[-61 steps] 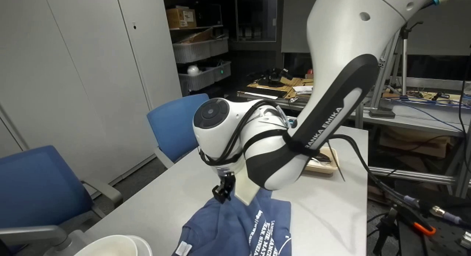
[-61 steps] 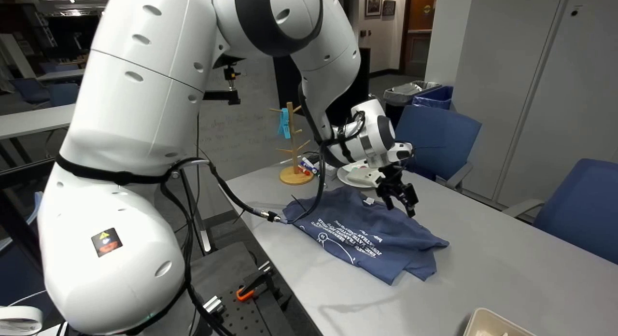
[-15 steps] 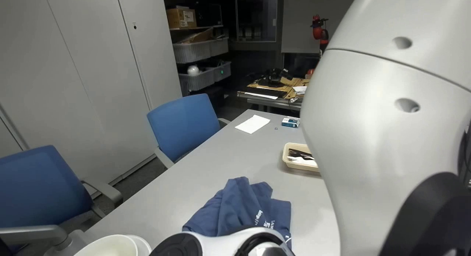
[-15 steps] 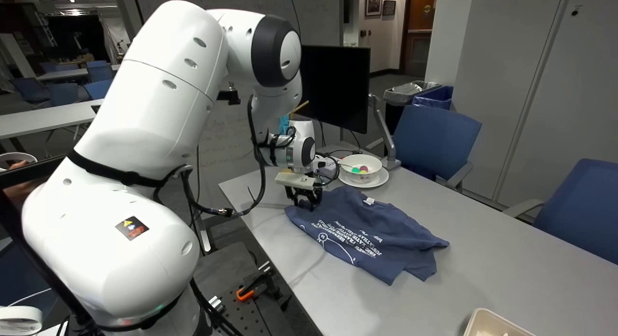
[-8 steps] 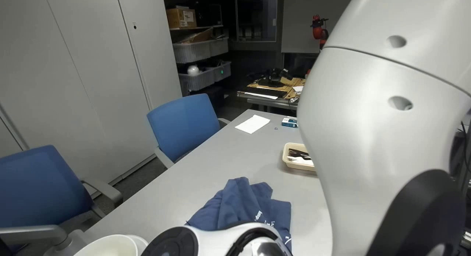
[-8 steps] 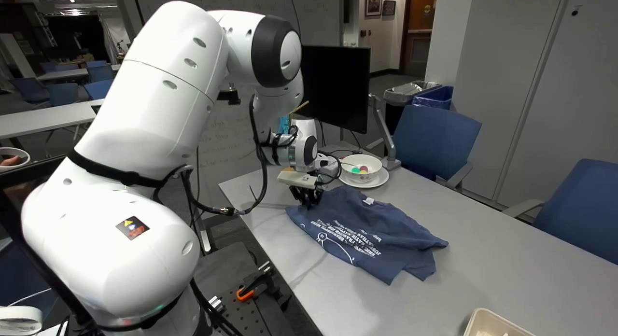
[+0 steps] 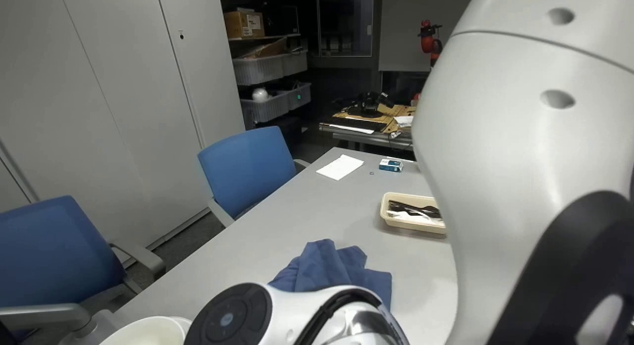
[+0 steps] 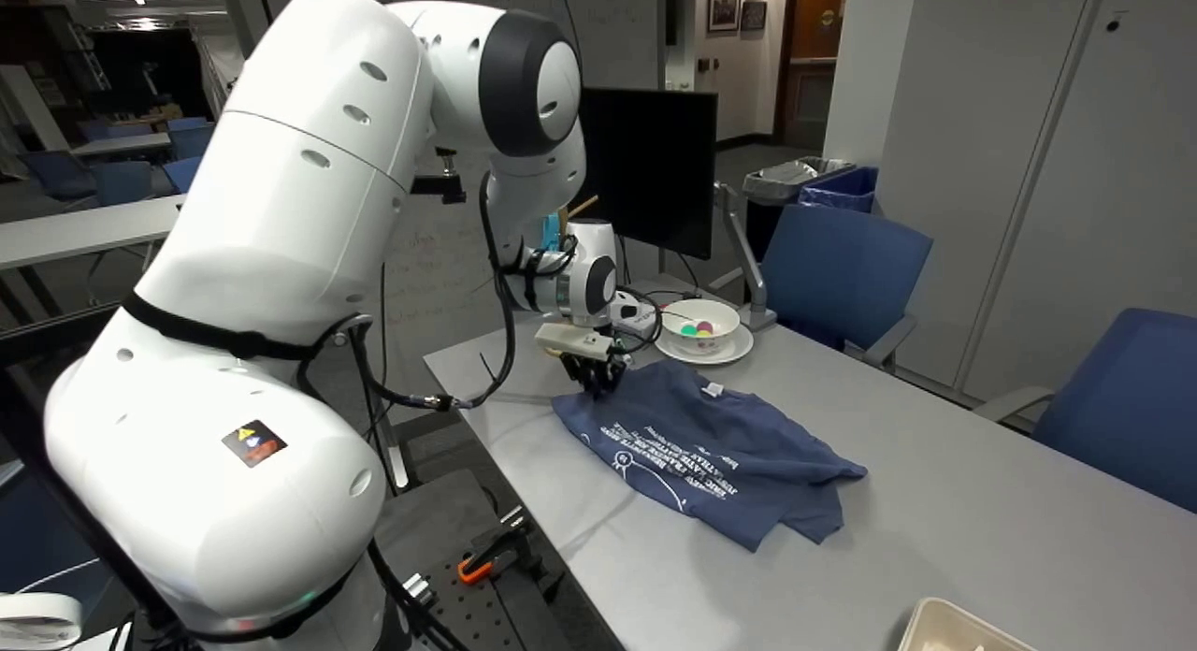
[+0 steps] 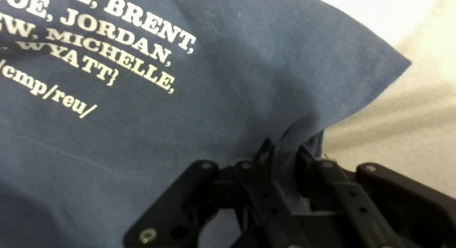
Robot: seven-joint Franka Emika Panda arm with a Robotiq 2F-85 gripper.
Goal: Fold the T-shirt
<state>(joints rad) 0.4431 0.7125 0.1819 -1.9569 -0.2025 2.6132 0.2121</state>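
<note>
Evidently the work is laid out on a long pale-grey worktop [image 8: 982, 501], with a bulky white jointed robot arm [image 8: 271, 221] bent over its robot-side long edge. Along that edge lies the soft, white-lettered, medium-blue cloth T-shirt [image 8: 715, 445], spread but creased, one tip nearest the corner where the edge meets a short end; no neat fold shows. A shallow cream rectangular tray [image 7: 413, 227] sits between it and the opposite short end. By the tip's short end, nearer the other corner, stands a round white plate [image 8: 740, 347] with a deep white bowl [image 8: 687, 340] on it. Near that tip, the black angular gripper [image 9: 285, 157] has its jaws clamped on a narrow ridge of cloth. I judge the step in hand to be securing that hold for a fold; next, the pinch should rise gently and travel inward from the corner, laying cloth over cloth without dragging the rest.
</note>
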